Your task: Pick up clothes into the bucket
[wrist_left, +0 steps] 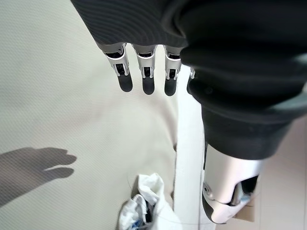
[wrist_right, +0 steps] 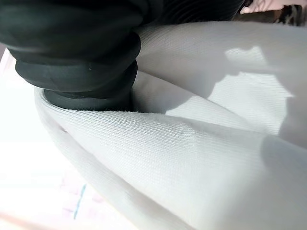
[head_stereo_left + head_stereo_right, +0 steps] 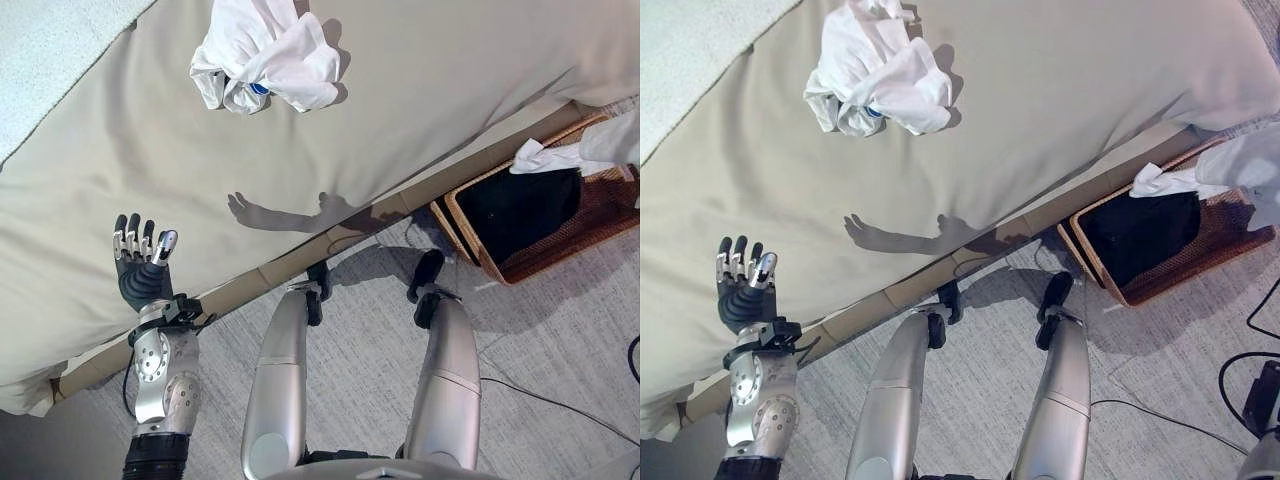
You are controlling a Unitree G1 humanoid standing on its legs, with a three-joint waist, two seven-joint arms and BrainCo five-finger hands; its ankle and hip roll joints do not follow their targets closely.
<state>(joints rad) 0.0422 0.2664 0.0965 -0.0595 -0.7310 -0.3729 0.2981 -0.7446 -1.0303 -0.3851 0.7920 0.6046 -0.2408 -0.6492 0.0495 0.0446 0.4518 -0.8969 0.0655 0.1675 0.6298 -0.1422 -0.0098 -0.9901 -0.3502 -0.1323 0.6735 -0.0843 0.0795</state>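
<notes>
In the left eye view a crumpled white garment (image 3: 265,55) lies on the beige bed (image 3: 420,90), near its far part and well apart from the left robot hand (image 3: 140,262), which is raised over the bed's near edge with its fingers straight and spread, holding nothing. To the right, on the grey carpet floor (image 3: 560,340) beside the bed, stands a woven wicker basket (image 3: 590,225) with a dark inside; a second white cloth (image 3: 560,158) hangs in the air above it, held by the right robot hand, running off toward the right edge of the view. In the right eye view the same crumpled garment (image 3: 875,70) sits on the bed, the left robot hand (image 3: 743,285) stands open above the bed's edge, and the white cloth (image 3: 1240,165) hangs over the basket (image 3: 1200,260) as a larger mass at the right edge. In the left wrist view the left robot hand's fingers (image 1: 145,72) point out straight over the beige bed cover (image 1: 62,110), with the crumpled garment (image 1: 144,206) lying beyond them, untouched. In the right wrist view white ribbed cloth (image 2: 201,143) wraps closely round the dark ribbed cover of the right robot hand (image 2: 76,52); its fingers are hidden in the fabric, but they grip it.
</notes>
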